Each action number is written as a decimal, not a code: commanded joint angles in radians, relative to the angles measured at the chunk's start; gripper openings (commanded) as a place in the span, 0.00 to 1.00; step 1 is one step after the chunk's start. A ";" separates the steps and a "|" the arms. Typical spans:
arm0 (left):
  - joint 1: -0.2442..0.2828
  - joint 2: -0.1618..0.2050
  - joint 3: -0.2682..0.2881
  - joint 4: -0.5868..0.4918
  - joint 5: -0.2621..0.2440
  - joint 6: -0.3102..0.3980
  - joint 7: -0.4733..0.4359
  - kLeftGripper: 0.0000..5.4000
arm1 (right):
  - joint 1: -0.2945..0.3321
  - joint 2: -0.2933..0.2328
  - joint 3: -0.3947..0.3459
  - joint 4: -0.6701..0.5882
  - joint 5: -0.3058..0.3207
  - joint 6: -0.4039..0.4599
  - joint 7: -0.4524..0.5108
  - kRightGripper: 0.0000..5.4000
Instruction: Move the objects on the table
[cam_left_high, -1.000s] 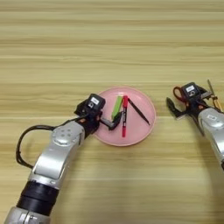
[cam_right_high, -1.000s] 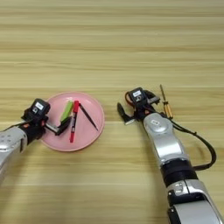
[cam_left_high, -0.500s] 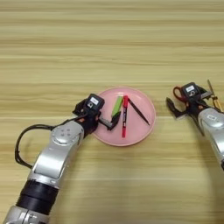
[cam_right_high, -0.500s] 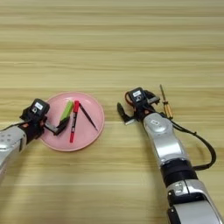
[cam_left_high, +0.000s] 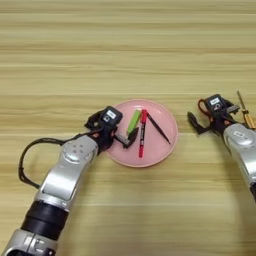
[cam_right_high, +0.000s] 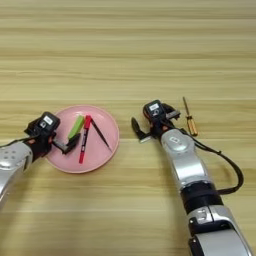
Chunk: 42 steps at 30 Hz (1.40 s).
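The whole view is filled by a light wooden table (cam_left_high: 125, 45). No wall, floor or window is seen. The top is made of planks whose grain lines run from side to side, with darker seams between them. The wood is pale tan with fine brown streaks. The surface is evenly lit, and only soft, short shadows are cast on it.

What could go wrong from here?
The left claw sits low over the plate, right beside the green bar and marker; a careless sweep may knock them off or tip the plate. The right claw has red scissors tucked behind it, with the screwdriver close by, so it might bump either.
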 joint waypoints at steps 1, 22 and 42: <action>-0.019 0.012 -0.012 0.020 0.010 -0.015 -0.022 1.00 | 0.005 0.002 -0.007 -0.016 0.011 0.025 0.013 0.99; -0.048 0.007 -0.003 0.098 -0.027 0.004 -0.084 0.85 | 0.004 -0.003 -0.014 -0.023 0.013 0.030 0.010 1.00; -0.061 -0.006 0.015 0.157 -0.046 -0.011 -0.108 0.50 | 0.003 -0.004 -0.018 -0.024 0.013 0.031 0.008 1.00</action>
